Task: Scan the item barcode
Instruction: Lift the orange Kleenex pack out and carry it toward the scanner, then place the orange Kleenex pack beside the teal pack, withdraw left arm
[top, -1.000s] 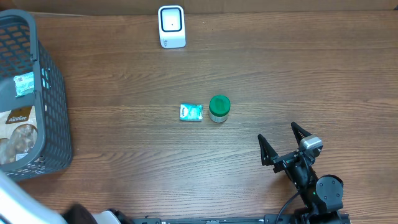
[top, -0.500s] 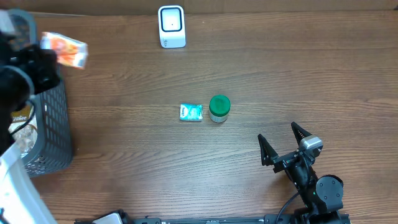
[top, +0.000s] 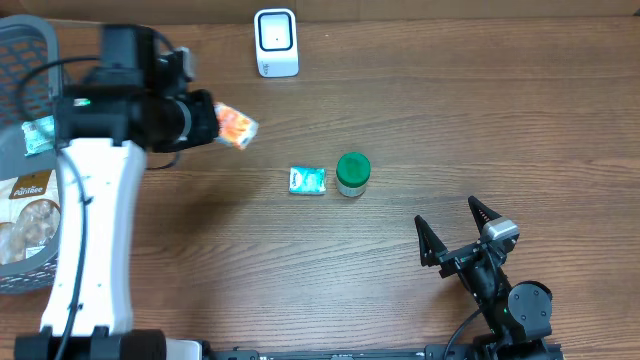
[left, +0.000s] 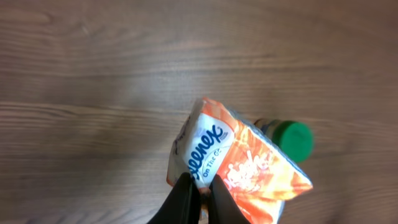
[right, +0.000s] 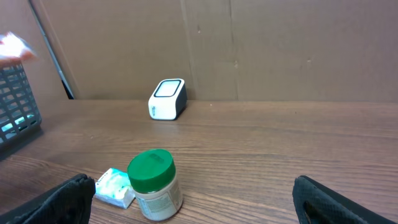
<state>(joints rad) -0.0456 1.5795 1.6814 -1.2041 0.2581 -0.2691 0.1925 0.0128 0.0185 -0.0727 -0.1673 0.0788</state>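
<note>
Orange tissue pack (top: 236, 126) pinched in left fingers (left: 181, 200), arm (top: 95, 230) extended over table (top: 450, 100)

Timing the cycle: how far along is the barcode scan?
Picked: left gripper is shut on the Kleenex pack, off the table. In hand: pack sits short of the scanner. Remaining: showing its barcode there; green-lid jar and teal packet lie untouched, right gripper open.

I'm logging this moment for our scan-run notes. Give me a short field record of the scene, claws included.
left claw: shut on the Kleenex pack, lifted
right claw: open, empty
scanner: far side, apart from the pack
jar: green lid, mid-scene, beside the teal packet
basket: left edge, goods inside
</note>
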